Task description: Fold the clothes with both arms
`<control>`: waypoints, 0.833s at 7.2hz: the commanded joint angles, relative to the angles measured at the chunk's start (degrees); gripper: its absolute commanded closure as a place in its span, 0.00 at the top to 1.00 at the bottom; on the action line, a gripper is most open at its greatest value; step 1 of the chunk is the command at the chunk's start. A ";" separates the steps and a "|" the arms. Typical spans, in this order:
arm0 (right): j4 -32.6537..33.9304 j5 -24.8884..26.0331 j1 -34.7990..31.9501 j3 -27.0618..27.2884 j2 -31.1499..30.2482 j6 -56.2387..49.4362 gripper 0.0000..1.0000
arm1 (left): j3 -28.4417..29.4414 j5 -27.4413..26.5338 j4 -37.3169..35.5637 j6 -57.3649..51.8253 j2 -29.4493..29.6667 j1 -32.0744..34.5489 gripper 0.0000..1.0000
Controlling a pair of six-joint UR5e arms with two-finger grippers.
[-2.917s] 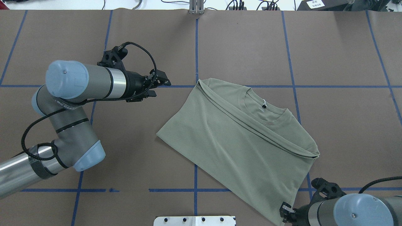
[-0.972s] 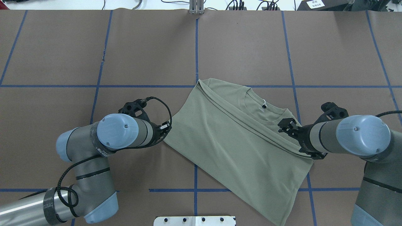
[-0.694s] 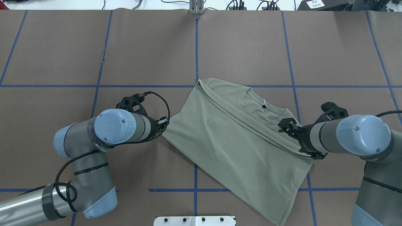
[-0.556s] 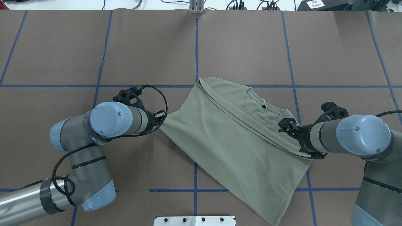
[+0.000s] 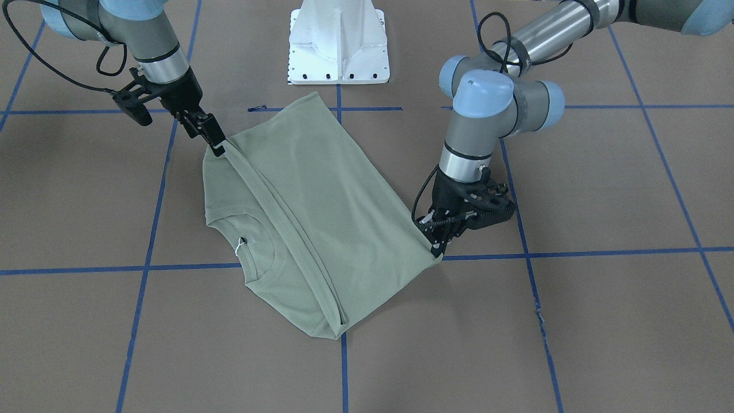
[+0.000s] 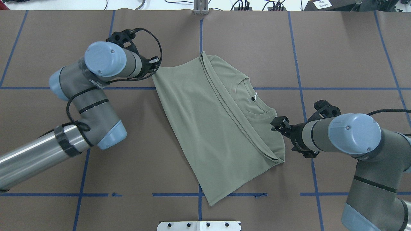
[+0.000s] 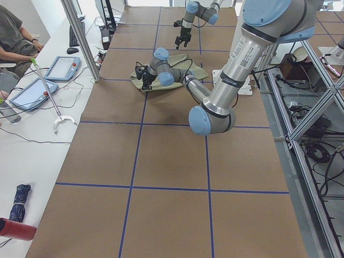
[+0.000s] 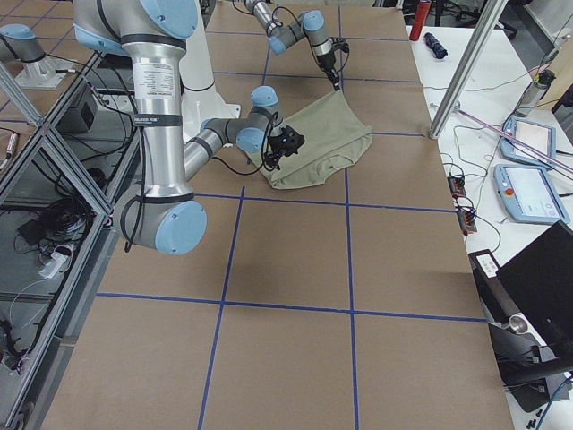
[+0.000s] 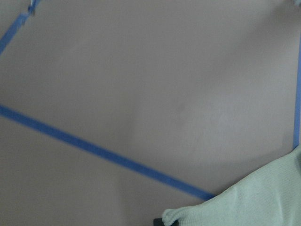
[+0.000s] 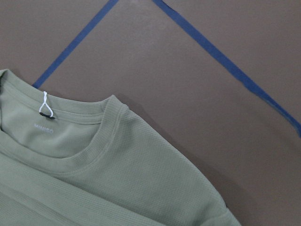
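Note:
The pale sage-green shirt lies folded on the brown table, slanting from far left to near right, with its collar and white neck tag facing up. My left gripper is shut on the shirt's far left corner, which shows pinched at the bottom of the left wrist view. My right gripper is open beside the shirt's right edge by the shoulder. In the front view the left gripper and the right gripper sit at opposite ends of the shirt.
The white pedestal base stands at the near table edge, just behind the shirt's near corner. Blue tape lines grid the brown table cover. A metal post and cables sit at the far edge.
My left gripper has dragged the shirt's left corner away from me and to the left. The shirt has swung round, and my right gripper has opened and moved well away from me.

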State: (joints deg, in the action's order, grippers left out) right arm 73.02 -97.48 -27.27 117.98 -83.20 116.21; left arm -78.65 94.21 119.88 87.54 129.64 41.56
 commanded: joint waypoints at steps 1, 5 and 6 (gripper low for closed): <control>0.45 5.41 0.03 -1.17 2.95 0.06 1.00 | 22.49 0.10 12.78 -0.09 12.95 3.43 0.00; 0.54 6.07 0.47 -1.43 4.53 -0.20 1.00 | 35.60 0.27 25.84 -3.31 16.61 5.46 0.51; 0.72 5.81 0.64 -2.74 5.75 -1.59 1.00 | 24.01 1.93 24.10 -3.34 10.52 5.46 0.58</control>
State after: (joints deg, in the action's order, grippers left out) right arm 73.56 -91.47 -26.76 116.27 -78.69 115.68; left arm -46.11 94.86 144.92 85.14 144.57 46.92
